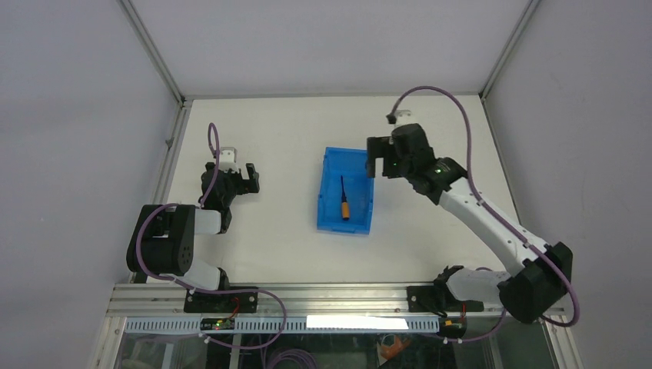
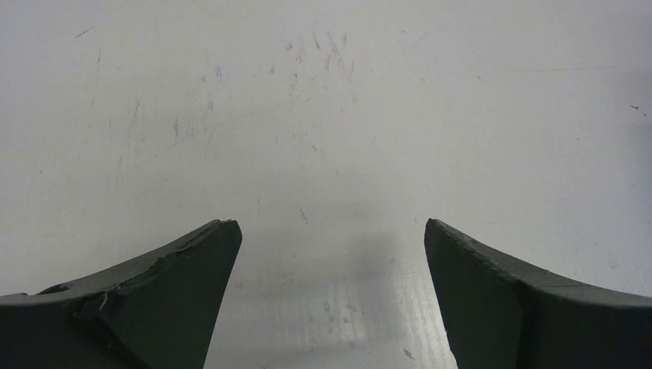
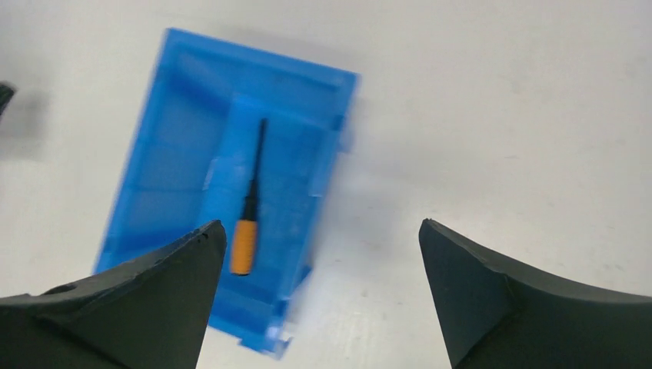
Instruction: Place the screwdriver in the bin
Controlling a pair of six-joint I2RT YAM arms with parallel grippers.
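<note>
The screwdriver (image 1: 344, 201) lies flat inside the bin (image 1: 324, 201) (orange handle nearest). Off to the left, the left gripper (image 1: 241, 177) hangs over the table (image 1: 269, 246), jaws apart. The right gripper (image 1: 381, 164), wide open and holding nothing, hovers by the bin's far right corner.

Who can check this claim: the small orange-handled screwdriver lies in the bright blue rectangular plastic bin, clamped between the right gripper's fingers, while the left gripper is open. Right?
Not quite. The right gripper is open and holds nothing; the screwdriver lies loose in the bin, as the right wrist view shows. The left gripper is open.
</note>
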